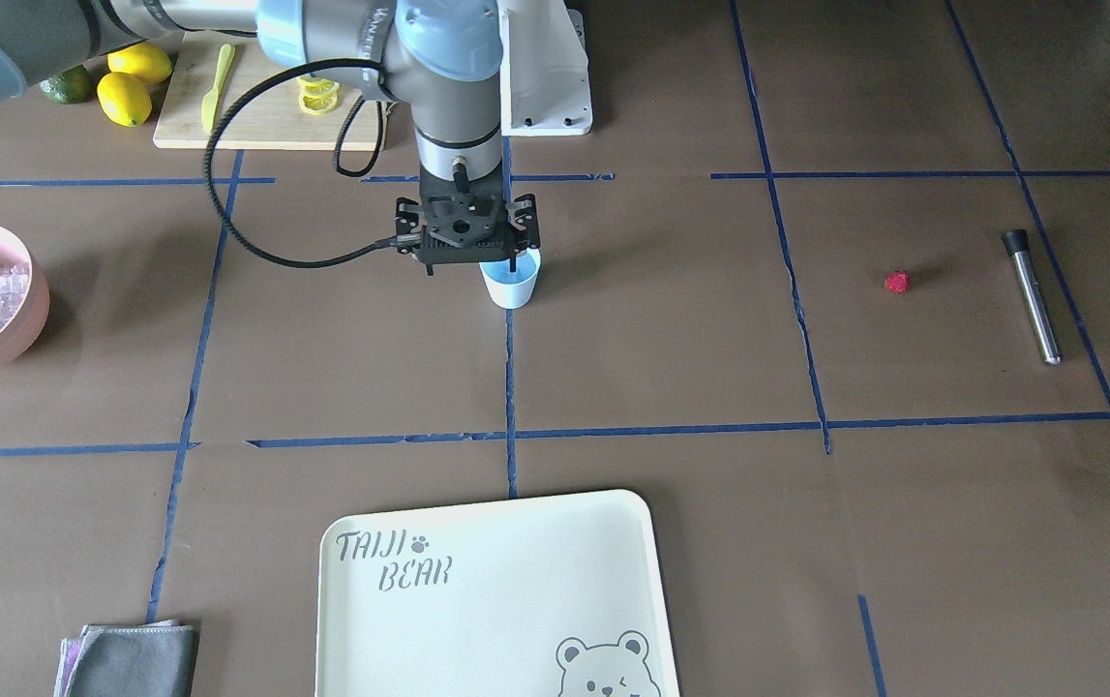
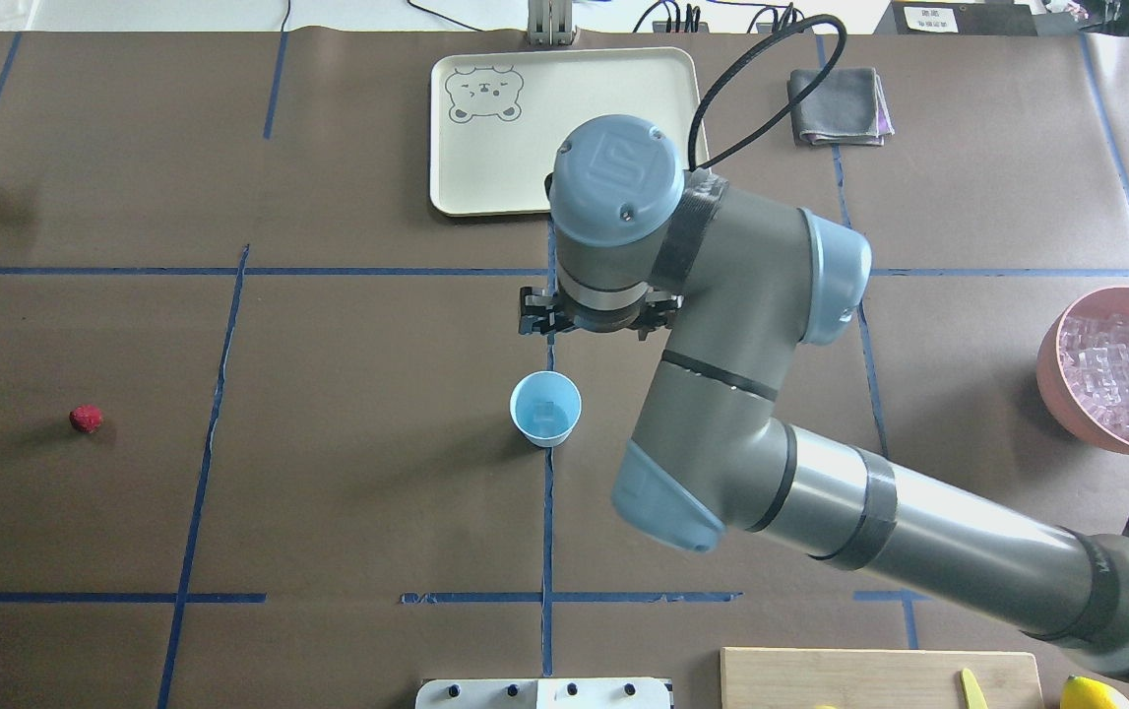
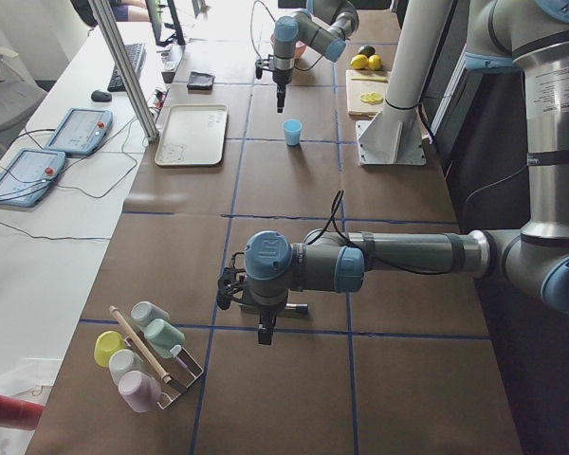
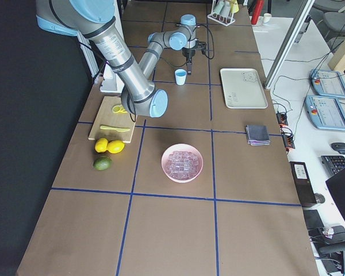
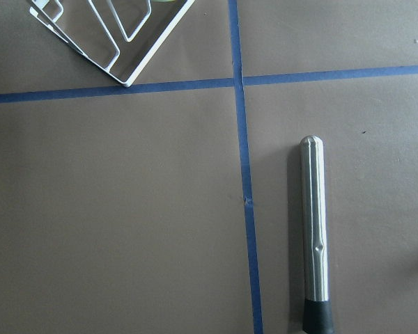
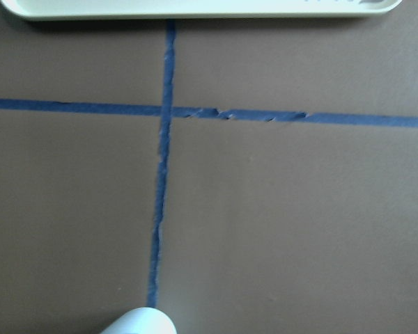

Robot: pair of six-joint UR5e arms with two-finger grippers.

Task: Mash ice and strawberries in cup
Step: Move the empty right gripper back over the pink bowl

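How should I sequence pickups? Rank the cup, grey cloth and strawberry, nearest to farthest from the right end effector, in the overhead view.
From the right end effector:
1. cup, just below it, on the robot's side.
2. grey cloth, upper right, near the far edge.
3. strawberry, far left.

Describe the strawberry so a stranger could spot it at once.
Start at the brown table with its blue tape grid and move from the light-blue cup at its centre toward the robot's left end. Just before the steel rod lies the strawberry, alone on the bare surface: small, bumpy and bright red, unlike the long shiny rod.
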